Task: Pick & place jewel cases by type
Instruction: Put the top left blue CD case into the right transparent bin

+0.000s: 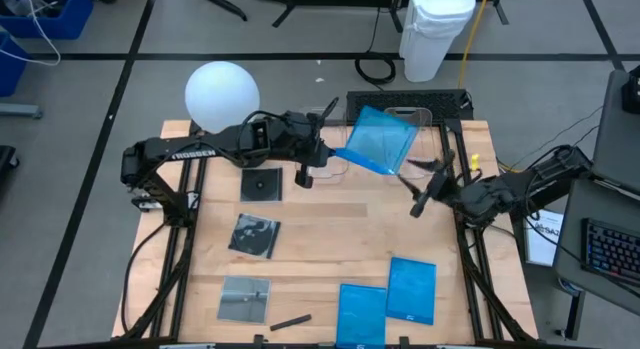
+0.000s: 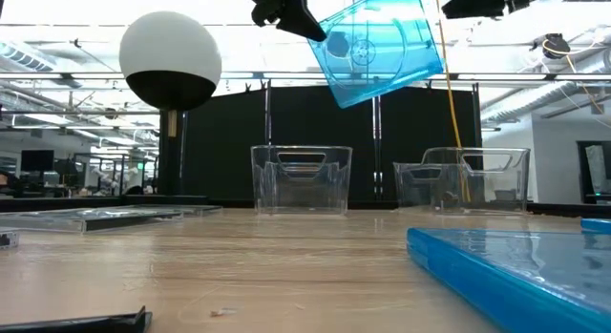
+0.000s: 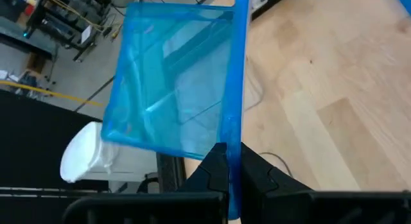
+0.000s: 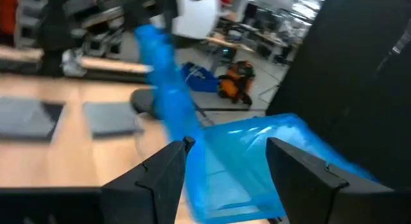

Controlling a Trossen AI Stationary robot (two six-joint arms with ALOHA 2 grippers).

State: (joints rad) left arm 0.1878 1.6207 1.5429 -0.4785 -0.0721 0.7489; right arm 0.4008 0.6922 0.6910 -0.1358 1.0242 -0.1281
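My left gripper reaches in from the table's left, high above the far middle, and is shut on a bright blue jewel case. That case hangs in the air above the two clear tubs. My right gripper is open just to the right of and nearer than the case. The case shows between its fingers in the right wrist view, but the high view shows a gap. Two more blue cases and three dark cases lie flat on the table. My left gripper pinches the blue case between its two fingers at the thick edge on the case's left side, coming slanted down from the table's left. The case is lifted clear and tilted, its broad face stretching away past the fingers.
Two clear tubs stand at the far edge. A white sphere on a stand sits at the far left corner. A small dark stick lies near the front edge. Bare wood shows in the table's middle.
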